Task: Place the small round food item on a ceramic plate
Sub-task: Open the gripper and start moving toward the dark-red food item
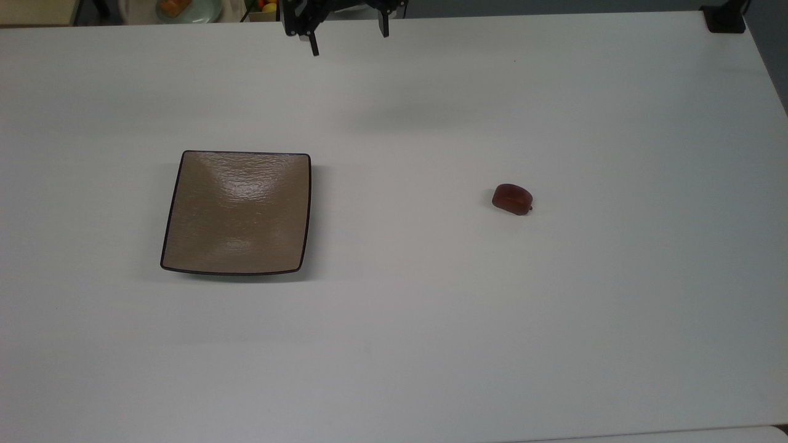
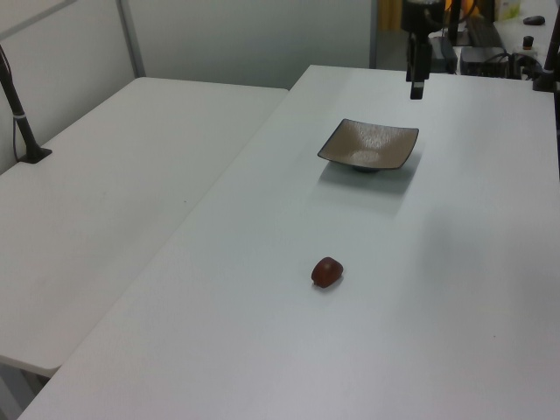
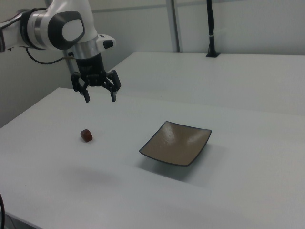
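Note:
The small round food item, a glossy dark red-brown lump, lies on the white table toward the top view's right; it also shows in the left view and the right view. The square tan ceramic plate with a dark rim sits bare toward the top view's left. My gripper hangs high over the table's far edge, open and holding nothing. It is well apart from both the plate and the food item.
A black clamp base sits at the table's far right corner in the top view. A bowl with orange food lies beyond the far edge. A second white table adjoins on the left view's left.

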{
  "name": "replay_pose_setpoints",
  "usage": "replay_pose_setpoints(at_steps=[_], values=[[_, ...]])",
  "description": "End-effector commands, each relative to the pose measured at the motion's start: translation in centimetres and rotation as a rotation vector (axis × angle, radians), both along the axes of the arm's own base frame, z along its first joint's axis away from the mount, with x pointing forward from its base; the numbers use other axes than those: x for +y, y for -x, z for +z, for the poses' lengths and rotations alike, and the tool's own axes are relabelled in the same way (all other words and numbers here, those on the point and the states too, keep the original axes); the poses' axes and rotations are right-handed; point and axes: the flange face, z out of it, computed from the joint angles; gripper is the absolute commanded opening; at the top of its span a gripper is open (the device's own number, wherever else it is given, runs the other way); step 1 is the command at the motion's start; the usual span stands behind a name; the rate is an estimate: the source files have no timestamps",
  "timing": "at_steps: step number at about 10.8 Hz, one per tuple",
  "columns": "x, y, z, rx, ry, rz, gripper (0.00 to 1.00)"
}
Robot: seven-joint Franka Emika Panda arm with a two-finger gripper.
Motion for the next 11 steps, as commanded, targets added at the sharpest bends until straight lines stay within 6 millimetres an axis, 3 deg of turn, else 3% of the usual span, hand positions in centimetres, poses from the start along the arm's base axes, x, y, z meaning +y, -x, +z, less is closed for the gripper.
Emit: replay_pose_setpoints(at_steps=[1, 3, 6, 11], values=[[-0.3, 0.1, -0.7, 0.033, 0.002, 0.288, 1.00], [0.2, 0.1, -1.6, 0.051, 0.002, 0.358, 1.00], [4.0, -0.7, -4.6, 0.081, 0.005, 0.435, 1.00], [8.6, -3.0, -8.4, 0.019, -0.001, 0.487, 1.00]])
